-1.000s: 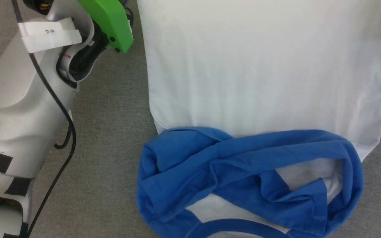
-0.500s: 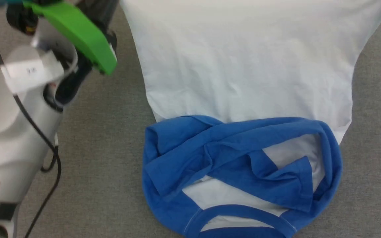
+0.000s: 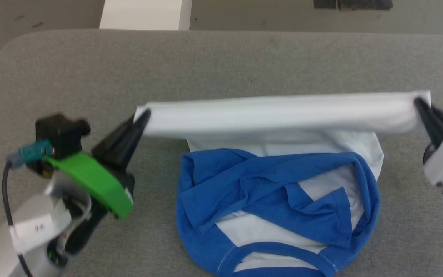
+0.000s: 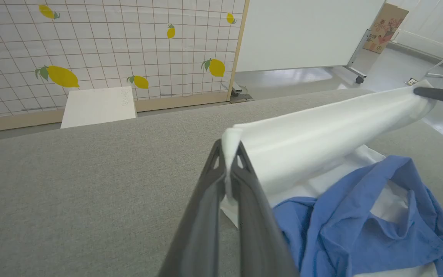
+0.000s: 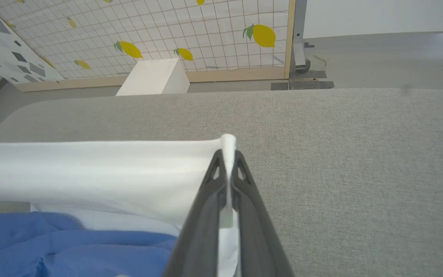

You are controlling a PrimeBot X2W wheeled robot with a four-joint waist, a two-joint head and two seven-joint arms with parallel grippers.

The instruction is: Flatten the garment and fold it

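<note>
On the grey fabric-covered table (image 3: 244, 57) lies the soft white shirt with bright blue sleeves (image 3: 279, 115), its blue part crumpled near the robot, its white hem lifted and stretched between both arms. The left gripper (image 3: 144, 114) is clamped on one hem corner, the right gripper (image 3: 417, 101) on the other. I think a corner may slip if the pull grows too strong, since each hold is thin. Behind the hem there is much free table before the far edge; a small white box (image 3: 144, 15) stands beyond it.

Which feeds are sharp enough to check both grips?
Head view: left tool and the garment along its stretched white edge look motion-smeared. Left wrist view: crisp at the pinch. Right wrist view: right tool pinch sharp, blue fabric lower left soft.
</note>
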